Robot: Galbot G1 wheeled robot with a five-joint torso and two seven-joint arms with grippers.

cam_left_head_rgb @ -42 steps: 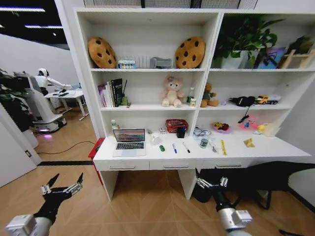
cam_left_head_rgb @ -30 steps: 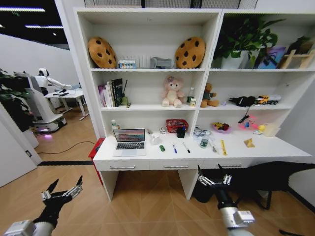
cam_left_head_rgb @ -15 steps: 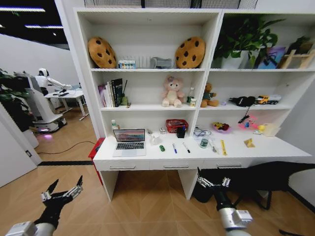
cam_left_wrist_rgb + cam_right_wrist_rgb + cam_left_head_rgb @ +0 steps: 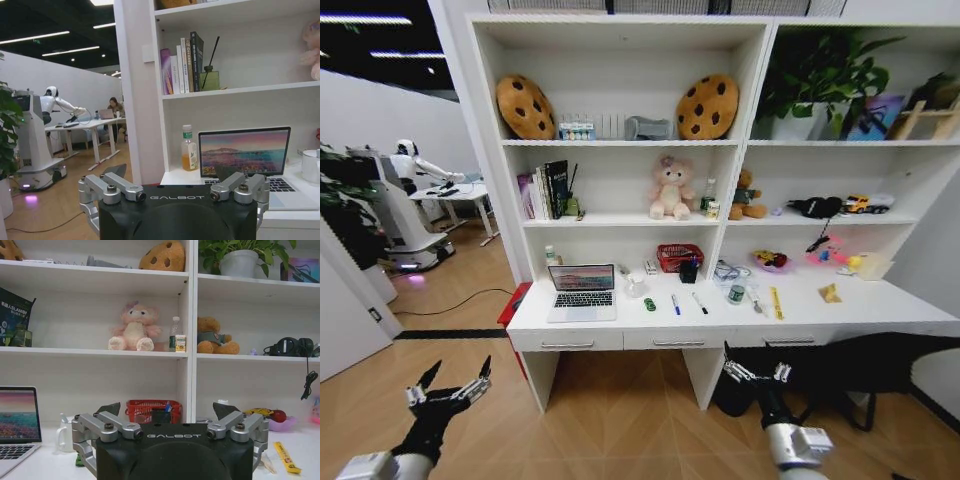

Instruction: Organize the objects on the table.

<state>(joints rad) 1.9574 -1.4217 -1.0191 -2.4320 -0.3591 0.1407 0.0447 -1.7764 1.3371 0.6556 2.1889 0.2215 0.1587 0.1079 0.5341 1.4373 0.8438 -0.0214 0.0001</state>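
Note:
The table (image 4: 840, 314) is a long white desk under tall shelving, some way ahead of me. On it lie the objects: a silver laptop (image 4: 582, 290) standing open, a tiny green toy car (image 4: 649, 303), a blue pen (image 4: 674, 303), a black-and-white marker (image 4: 700, 302) and a green-capped jar (image 4: 735, 293). My left gripper (image 4: 450, 385) hangs open higher than the desk top, left of the desk. The right gripper (image 4: 755, 373) is open in front of the desk, higher than its top. The laptop (image 4: 244, 152) faces the left gripper (image 4: 172, 171). The right gripper (image 4: 167, 410) points at the shelving.
A red basket (image 4: 678, 256), a white mug (image 4: 636, 285), a yellow strip (image 4: 776, 301) and a juice bottle (image 4: 188, 148) also stand on the desk. A black chair (image 4: 860, 362) sits at the right. Wooden floor lies open in front. Another robot (image 4: 405, 200) stands far left.
The whole picture has shifted slightly, so the camera moved. My left gripper sits at about the same height as in the earliest frame. Nothing on the desk has moved.

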